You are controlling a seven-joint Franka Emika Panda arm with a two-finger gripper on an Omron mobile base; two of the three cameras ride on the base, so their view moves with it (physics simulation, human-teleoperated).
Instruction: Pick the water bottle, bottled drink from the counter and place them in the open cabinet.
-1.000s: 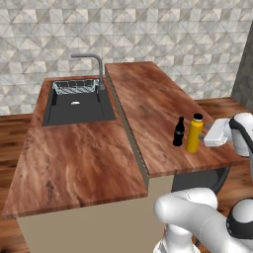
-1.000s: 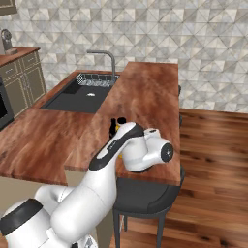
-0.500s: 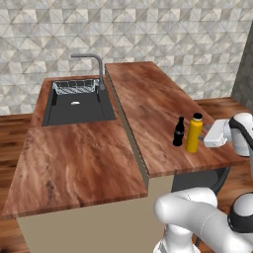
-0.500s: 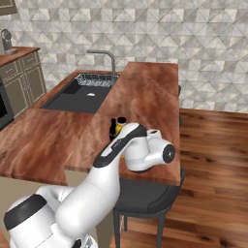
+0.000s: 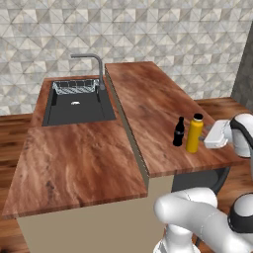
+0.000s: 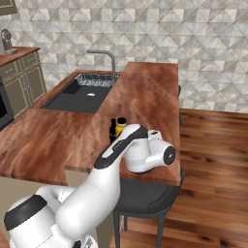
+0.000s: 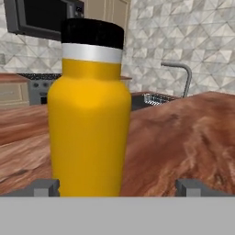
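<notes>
Left base view, left to right: sink point(image 5: 79, 104) at upper left; counter point(image 5: 143, 106); bottled drink point(image 5: 178, 132) and water bottle point(image 5: 194, 133) upright side by side at centre right; gripper point(image 7: 117, 188) level with the water bottle, jaws fully spread, apparently empty, presumably aligned to straddle its body

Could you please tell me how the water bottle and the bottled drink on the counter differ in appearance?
The water bottle is yellow with a black cap; the bottled drink is black all over. The water bottle is taller and wider, while the bottled drink is slim with a long narrow neck. The water bottle stands nearer the open end effector. Both stand upright, side by side, on the wood-grain counter.
</notes>
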